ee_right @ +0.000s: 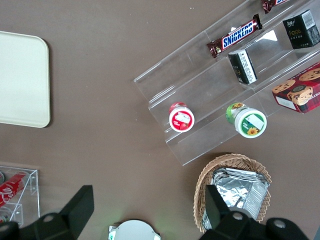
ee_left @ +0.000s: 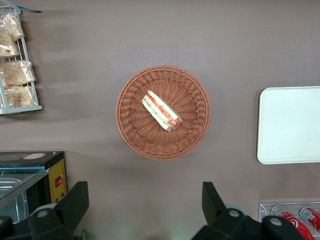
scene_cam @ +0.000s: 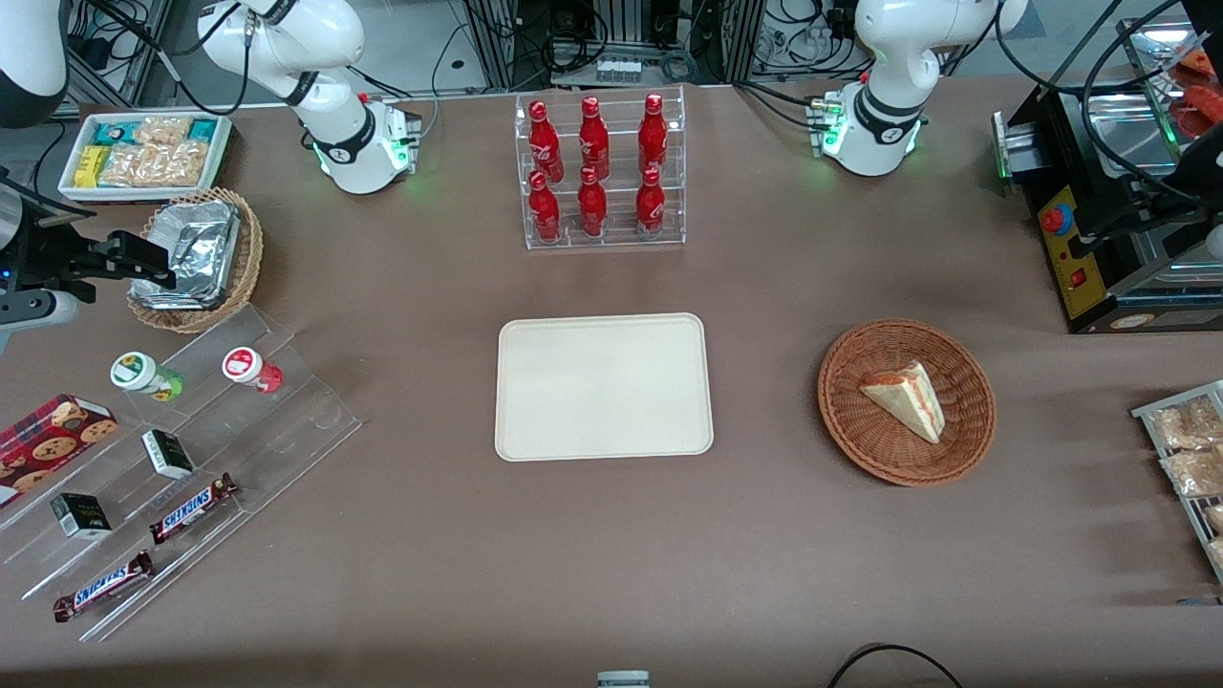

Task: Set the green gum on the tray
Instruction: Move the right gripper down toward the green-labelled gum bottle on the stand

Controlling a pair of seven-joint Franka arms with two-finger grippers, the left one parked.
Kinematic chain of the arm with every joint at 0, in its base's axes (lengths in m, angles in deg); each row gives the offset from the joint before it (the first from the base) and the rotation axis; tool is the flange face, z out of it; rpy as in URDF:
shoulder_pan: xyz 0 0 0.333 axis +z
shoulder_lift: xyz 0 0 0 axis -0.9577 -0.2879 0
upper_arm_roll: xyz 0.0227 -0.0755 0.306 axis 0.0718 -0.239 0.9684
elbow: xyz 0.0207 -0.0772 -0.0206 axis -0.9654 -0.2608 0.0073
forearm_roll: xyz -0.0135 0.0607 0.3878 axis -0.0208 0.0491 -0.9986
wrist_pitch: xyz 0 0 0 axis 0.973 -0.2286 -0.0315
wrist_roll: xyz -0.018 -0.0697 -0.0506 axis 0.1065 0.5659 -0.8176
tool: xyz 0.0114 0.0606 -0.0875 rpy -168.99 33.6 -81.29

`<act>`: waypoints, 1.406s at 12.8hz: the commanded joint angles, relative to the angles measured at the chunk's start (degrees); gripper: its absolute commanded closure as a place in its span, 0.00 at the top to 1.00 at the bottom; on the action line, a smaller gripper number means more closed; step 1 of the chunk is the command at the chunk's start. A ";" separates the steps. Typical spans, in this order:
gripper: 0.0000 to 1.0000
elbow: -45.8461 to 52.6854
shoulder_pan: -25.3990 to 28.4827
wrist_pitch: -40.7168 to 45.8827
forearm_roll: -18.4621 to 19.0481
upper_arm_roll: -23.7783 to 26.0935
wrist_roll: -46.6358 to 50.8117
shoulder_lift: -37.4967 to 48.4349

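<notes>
The green gum [scene_cam: 143,375] stands on the top step of a clear stepped stand [scene_cam: 287,430] at the working arm's end of the table, beside a red canister [scene_cam: 250,368]. It also shows in the right wrist view [ee_right: 248,121]. The cream tray [scene_cam: 604,387] lies flat and bare at the table's middle, and its corner shows in the right wrist view [ee_right: 22,80]. My right gripper [scene_cam: 158,266] is open and empty. It hovers by a wicker basket of foil packets [scene_cam: 196,258], farther from the front camera than the gum. In the wrist view the gripper [ee_right: 148,206] is apart from the gum.
The stand also holds Snickers bars [scene_cam: 191,508], small dark boxes [scene_cam: 167,453] and a cookie box [scene_cam: 53,444]. A white bin of snacks [scene_cam: 143,153] and a rack of red bottles [scene_cam: 600,172] stand farther back. A wicker basket with a sandwich [scene_cam: 906,401] sits toward the parked arm's end.
</notes>
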State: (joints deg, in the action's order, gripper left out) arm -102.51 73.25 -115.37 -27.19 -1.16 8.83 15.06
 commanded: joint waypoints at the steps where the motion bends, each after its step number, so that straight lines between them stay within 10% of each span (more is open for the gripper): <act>1: 0.99 -0.93 -0.86 1.41 0.41 0.63 0.59 1.24; 10: 0.99 -6.72 -0.77 0.20 0.05 0.11 -3.00 -0.61; 18: 0.99 -12.18 -8.50 -16.06 1.02 -1.21 -35.84 -5.26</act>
State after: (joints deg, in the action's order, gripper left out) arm -114.47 66.20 -128.59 -27.18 -2.54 -19.70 10.61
